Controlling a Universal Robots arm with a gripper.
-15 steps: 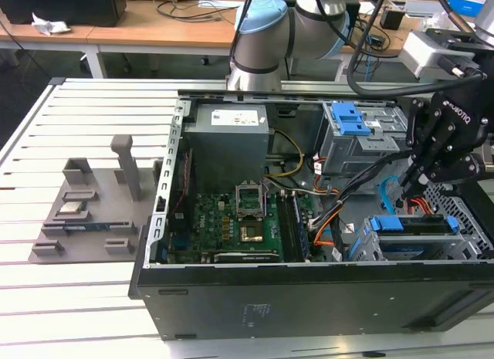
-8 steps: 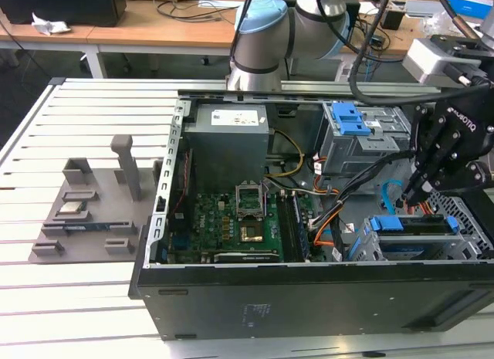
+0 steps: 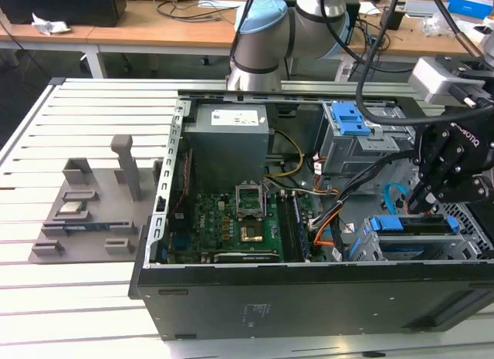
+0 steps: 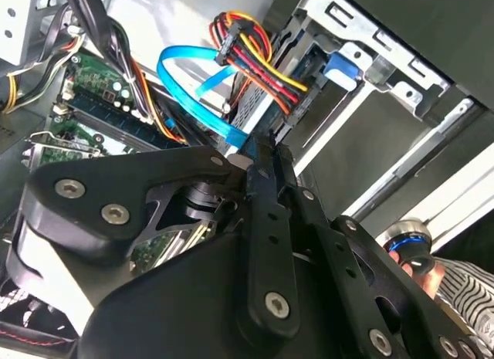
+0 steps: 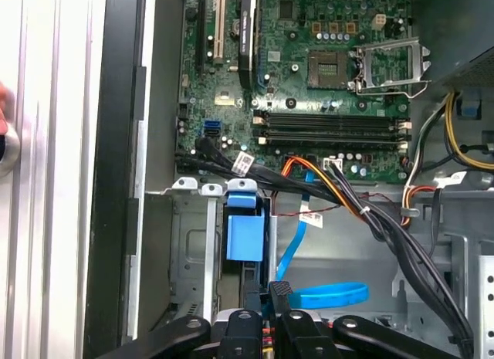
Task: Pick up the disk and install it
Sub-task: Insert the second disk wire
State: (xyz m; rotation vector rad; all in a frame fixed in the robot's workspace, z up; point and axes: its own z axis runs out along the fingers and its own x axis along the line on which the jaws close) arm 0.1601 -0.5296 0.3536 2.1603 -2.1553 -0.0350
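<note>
A black gripper (image 3: 423,198) hangs inside a black computer case (image 3: 309,293), above a disk (image 3: 413,225) edged in bright blue. The motherboard (image 5: 309,81) is green; a light-blue ribbon cable (image 4: 193,89) loops beside red, yellow and black wires (image 4: 258,54). A grey slatted table (image 3: 69,135) carries a grey fixture (image 3: 93,204).

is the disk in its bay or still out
In. The disk, blue-framed, sits on edge inside the drive cage at the case's front corner, with the gripper directly above it. Whether it is fully seated, cannot tell.
</note>
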